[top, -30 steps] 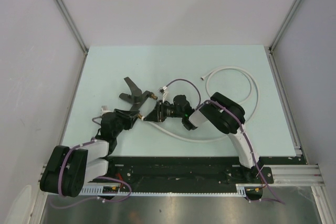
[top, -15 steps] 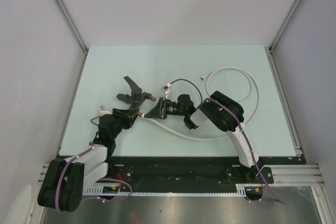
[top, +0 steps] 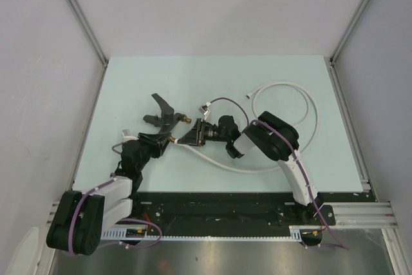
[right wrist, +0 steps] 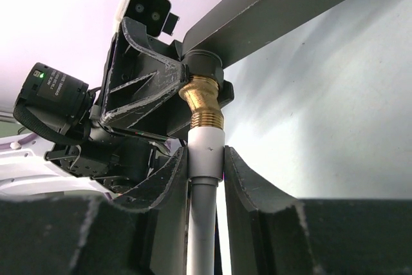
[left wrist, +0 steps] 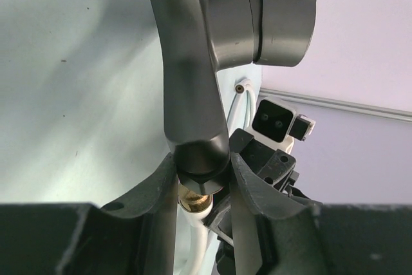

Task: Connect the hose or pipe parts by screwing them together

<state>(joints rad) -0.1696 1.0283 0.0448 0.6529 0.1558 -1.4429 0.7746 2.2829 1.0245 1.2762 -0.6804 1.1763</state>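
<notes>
The dark grey tap fitting (top: 165, 116) lies left of the table's middle, its lever pointing toward the back. In the left wrist view my left gripper (left wrist: 203, 167) is shut on the lower end of the fitting (left wrist: 193, 62), just above its brass thread (left wrist: 193, 199). The white hose (top: 310, 106) loops to the right and back to that joint. My right gripper (right wrist: 206, 156) is shut on the hose's white end sleeve (right wrist: 206, 141), which meets the brass thread (right wrist: 206, 104) end to end. From above, the left gripper (top: 168, 140) and the right gripper (top: 181, 142) face each other.
The hose's free end (top: 248, 95) lies at the back, right of centre. A purple cable (top: 225, 100) arches over the right wrist. The white-walled enclosure's metal frame posts (top: 347, 30) stand at the table's back corners.
The left arm's lower links have shifted a little and the right wrist has edged slightly toward the back. Both grippers keep their hold at the joint.
</notes>
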